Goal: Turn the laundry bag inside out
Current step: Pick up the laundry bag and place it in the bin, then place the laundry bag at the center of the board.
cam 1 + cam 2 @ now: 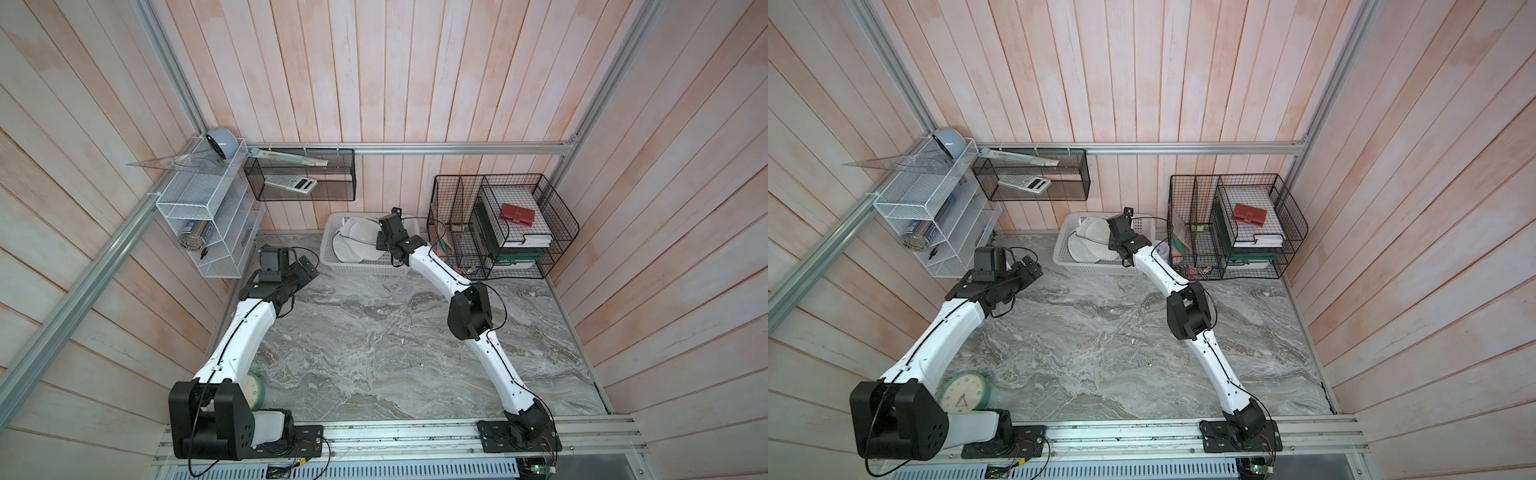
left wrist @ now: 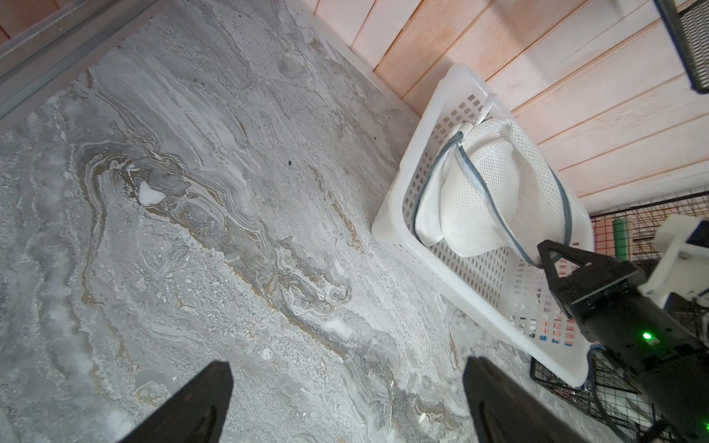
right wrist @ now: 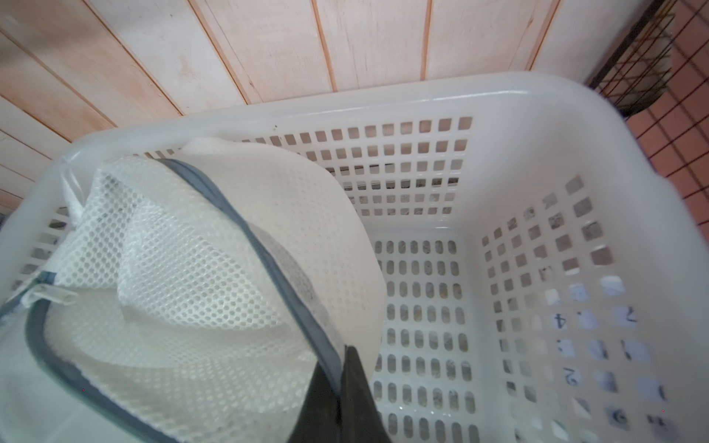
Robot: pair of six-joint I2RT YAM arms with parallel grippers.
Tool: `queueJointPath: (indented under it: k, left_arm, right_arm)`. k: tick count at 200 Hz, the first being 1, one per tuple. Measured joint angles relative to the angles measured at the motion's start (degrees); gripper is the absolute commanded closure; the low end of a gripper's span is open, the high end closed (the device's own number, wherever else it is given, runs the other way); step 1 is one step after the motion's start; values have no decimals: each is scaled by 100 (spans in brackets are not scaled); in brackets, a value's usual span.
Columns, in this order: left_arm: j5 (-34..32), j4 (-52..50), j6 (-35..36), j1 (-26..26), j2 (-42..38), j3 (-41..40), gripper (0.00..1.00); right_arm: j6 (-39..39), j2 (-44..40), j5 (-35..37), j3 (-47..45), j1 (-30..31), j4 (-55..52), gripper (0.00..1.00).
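On the left, the left gripper (image 2: 345, 366) hovers over the bare marble table (image 2: 192, 191). Its jaws are spread wide with nothing in them, near the basket but not touching it.

Moving right, the white plastic basket (image 3: 383, 96) sits against the back wall. The laundry bag (image 3: 192, 268) is inside it, slumped toward the left end as the top views show it, dome side up.

Then the right gripper (image 3: 341, 358) reaches down into the basket, jaws pressed together and pinching the bag's grey-teal rim (image 3: 268, 249). In the right wrist view the trim runs right between the 2 fingers.

My read is that this is step 1, just getting hold of the bag, with nothing turned yet. The next move probably needs it lifted clear of the basket and over open table. There the left gripper could catch the opposite rim and the 2 arms could push the dome through. It's thin mesh, so I'd guess that pinch could slip.
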Motion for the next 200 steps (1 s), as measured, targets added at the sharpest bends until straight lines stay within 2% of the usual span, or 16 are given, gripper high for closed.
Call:
queueJointPath:
  k: [37,66,98,150,200]
  left_arm:
    - [4,4,11,0,0,0,0]
    - [22,20,11,0,0,0,0]
    - [50,17,13,-7,0,35,0]
    - [111,17,116,-212,-31,313,0]
    - [107,13,177,-350,-74,413,0]
  right_arm:
    - [-160,-756,-243,-85,0,-4,100]
    - [-313,-1770,-278,-389,0,33,100]
    - [-389,-2997,-278,-1287,0,173,100]
    - [-404,-4883,-367,-3432,190,282,100]
    - [-356,-5965,-455,-3740,907,197,100]
